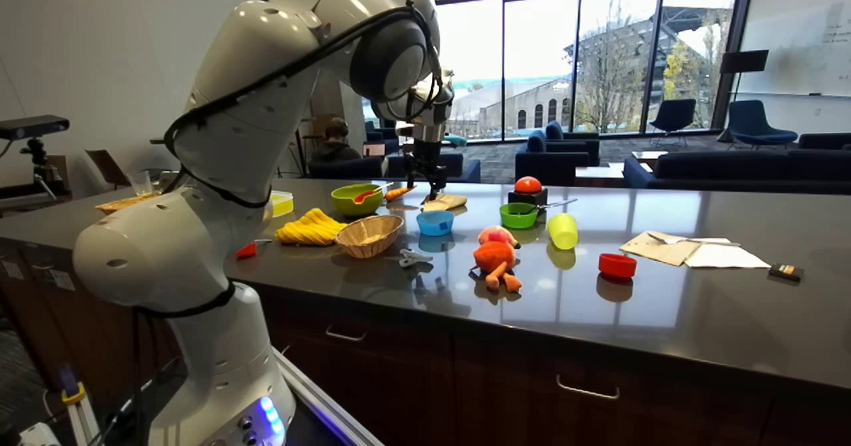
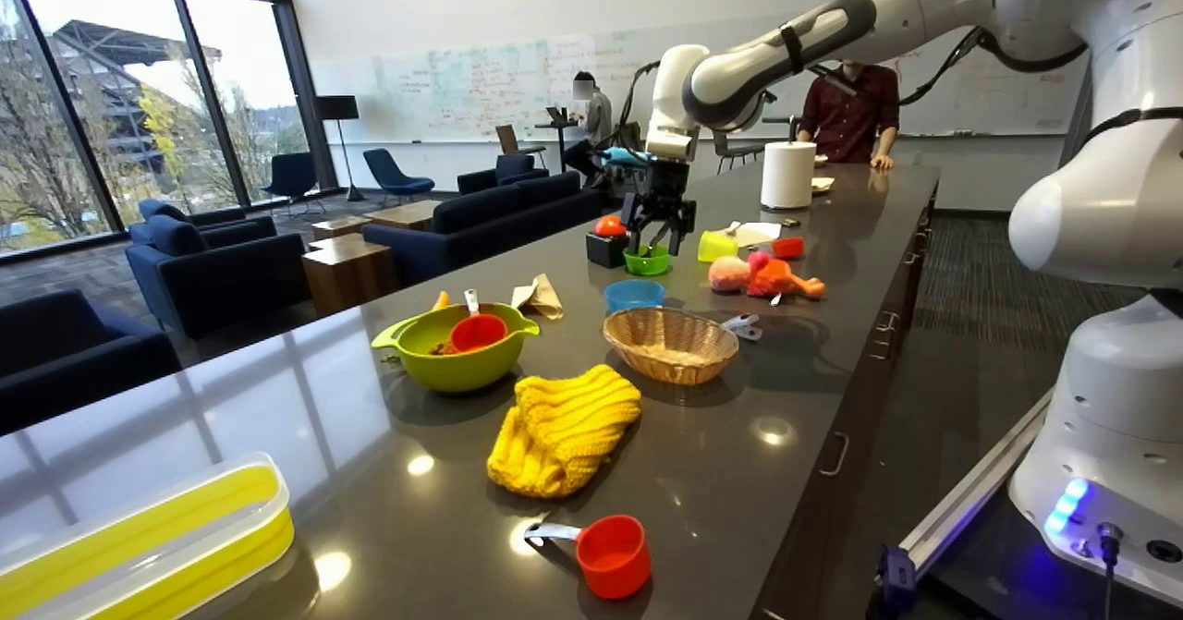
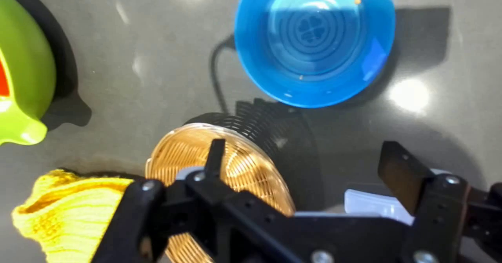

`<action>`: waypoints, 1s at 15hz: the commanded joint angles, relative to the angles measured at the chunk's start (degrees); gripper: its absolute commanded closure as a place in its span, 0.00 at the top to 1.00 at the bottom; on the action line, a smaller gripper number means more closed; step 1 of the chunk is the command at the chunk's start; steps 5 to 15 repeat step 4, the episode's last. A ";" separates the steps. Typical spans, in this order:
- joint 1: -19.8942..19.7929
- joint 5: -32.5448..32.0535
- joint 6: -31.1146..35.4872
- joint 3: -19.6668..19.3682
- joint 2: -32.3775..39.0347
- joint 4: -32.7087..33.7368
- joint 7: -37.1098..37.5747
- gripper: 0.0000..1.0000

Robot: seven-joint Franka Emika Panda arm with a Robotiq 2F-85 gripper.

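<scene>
My gripper [image 3: 302, 149] is open with nothing between its fingers. It points down above the dark counter, and shows in both exterior views [image 1: 423, 187] [image 2: 656, 243]. In the wrist view, a blue bowl [image 3: 310, 92] lies ahead of the fingers. A wicker basket [image 3: 251, 157] is below the left finger and partly hidden by it. A white clip [image 3: 372, 204] lies near the right finger, partly covered. A yellow knitted cloth [image 3: 74, 212] lies beside the basket. A green bowl [image 3: 27, 67] shows at the left edge; in an exterior view a red measuring cup [image 2: 478, 332] rests in it.
A red button on a black box [image 1: 528, 185], a small green bowl [image 1: 518, 217], a yellow-green cup [image 1: 563, 231], an orange-pink plush bird [image 1: 495, 256] and a red cup [image 1: 617, 266] stand nearby. A paper towel roll [image 2: 787, 176] stands farther back.
</scene>
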 commanded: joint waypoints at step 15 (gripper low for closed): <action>0.26 0.00 1.25 0.49 0.40 -1.29 0.00 1.00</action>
